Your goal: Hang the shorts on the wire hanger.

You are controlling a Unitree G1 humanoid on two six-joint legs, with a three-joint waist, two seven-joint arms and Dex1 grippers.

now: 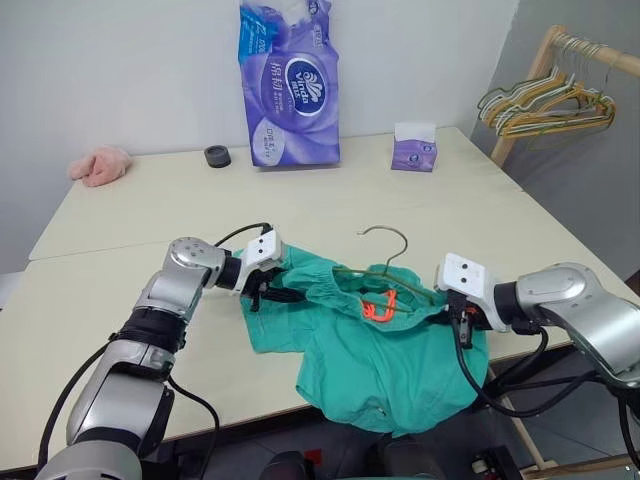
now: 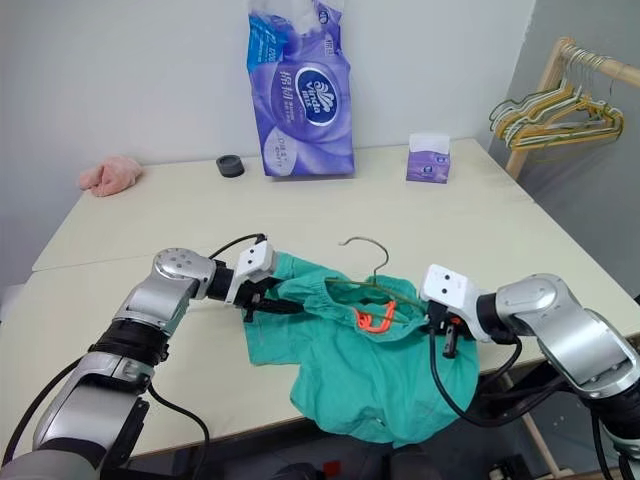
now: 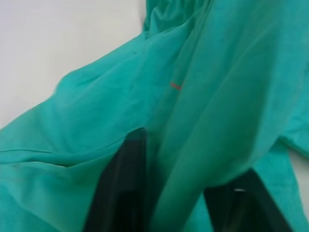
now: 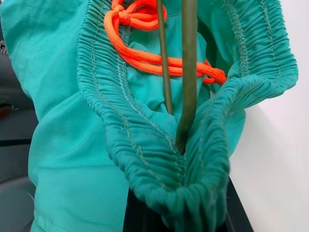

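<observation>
**Hanger partly inside waistband; shorts not yet hung**

I read the wire hanger as threaded into the shorts, hook up, at the surface front edge. Left claw closing on cloth at one waistband end; right claw clenched on the other. Left to do, I judge: seat waistband on both hanger shoulders. R wrist view shows wire passing the orange drawcord; L wrist view, black fingers astride a cloth fold.
</observation>
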